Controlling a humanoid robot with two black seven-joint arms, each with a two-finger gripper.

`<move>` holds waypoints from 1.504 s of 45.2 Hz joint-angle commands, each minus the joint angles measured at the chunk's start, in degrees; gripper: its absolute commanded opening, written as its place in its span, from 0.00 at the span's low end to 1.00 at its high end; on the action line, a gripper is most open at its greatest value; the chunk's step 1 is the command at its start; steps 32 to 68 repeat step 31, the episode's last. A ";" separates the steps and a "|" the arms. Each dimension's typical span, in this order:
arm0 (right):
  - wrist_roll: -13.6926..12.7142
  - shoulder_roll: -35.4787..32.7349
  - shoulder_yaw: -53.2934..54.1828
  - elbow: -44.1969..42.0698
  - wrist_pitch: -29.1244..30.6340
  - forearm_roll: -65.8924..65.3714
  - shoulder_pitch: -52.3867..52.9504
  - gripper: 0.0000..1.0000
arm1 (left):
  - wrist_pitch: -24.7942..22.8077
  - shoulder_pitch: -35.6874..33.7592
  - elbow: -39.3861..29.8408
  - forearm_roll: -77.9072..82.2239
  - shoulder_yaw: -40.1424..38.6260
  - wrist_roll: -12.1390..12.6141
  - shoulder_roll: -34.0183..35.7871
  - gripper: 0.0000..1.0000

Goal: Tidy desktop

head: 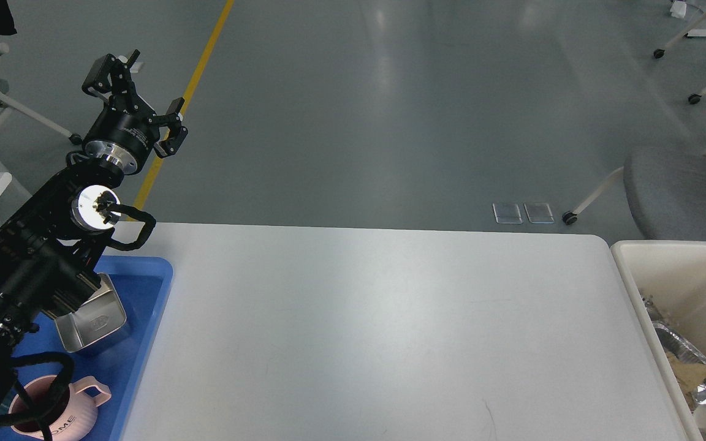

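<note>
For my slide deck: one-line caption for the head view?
Left gripper raised open above bare desktop; cup and tin in blue tray.

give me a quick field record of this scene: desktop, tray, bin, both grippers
desktop: white, nothing lying on its visible surface
blue tray: at the left edge, holds a metal container and a pink mug
bin: cream, at the right edge, holds crumpled foil
left gripper: open, raised, empty
right gripper: open, only partly shows at the right edge
</note>
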 commanded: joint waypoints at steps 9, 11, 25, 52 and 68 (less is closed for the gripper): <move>7.95 15.08 12.96 -8.72 -4.88 12.30 11.91 1.00 | -0.67 -0.04 0.00 -1.96 -0.64 -0.42 -5.20 0.97; 11.68 16.77 13.41 -8.72 -4.98 13.46 12.01 1.00 | -1.10 -0.13 0.00 -2.57 -0.64 -0.42 -5.82 0.97; 21.54 23.45 14.82 -8.46 1.17 21.81 11.92 1.00 | -3.21 -0.31 2.01 -13.55 -0.90 3.54 -8.81 0.97; 22.51 24.86 15.43 -8.46 3.02 22.95 11.48 1.00 | -7.17 -0.05 2.90 -13.82 -1.08 3.63 -8.81 0.97; 22.51 24.86 15.43 -8.46 3.02 22.95 11.48 1.00 | -7.17 -0.05 2.90 -13.82 -1.08 3.63 -8.81 0.97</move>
